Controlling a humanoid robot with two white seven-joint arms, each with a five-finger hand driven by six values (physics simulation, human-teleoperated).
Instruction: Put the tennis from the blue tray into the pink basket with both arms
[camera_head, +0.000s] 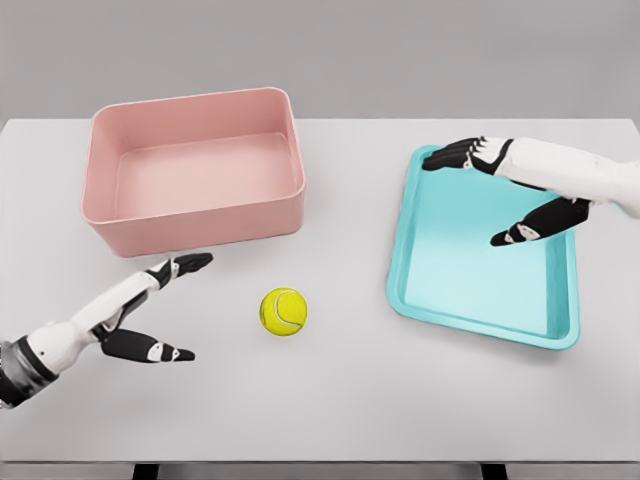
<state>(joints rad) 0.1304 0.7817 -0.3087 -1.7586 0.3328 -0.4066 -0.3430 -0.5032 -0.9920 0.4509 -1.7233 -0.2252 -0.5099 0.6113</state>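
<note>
On the table (350, 400), the tennis ball (283, 311) lies free — left hand (160, 310) and right hand (505, 195) spread, empty

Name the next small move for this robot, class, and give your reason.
Probably the left hand should close in on the tennis ball: the ball lies on the table just to its right, fingers open, with the pink basket empty and close behind.
</note>
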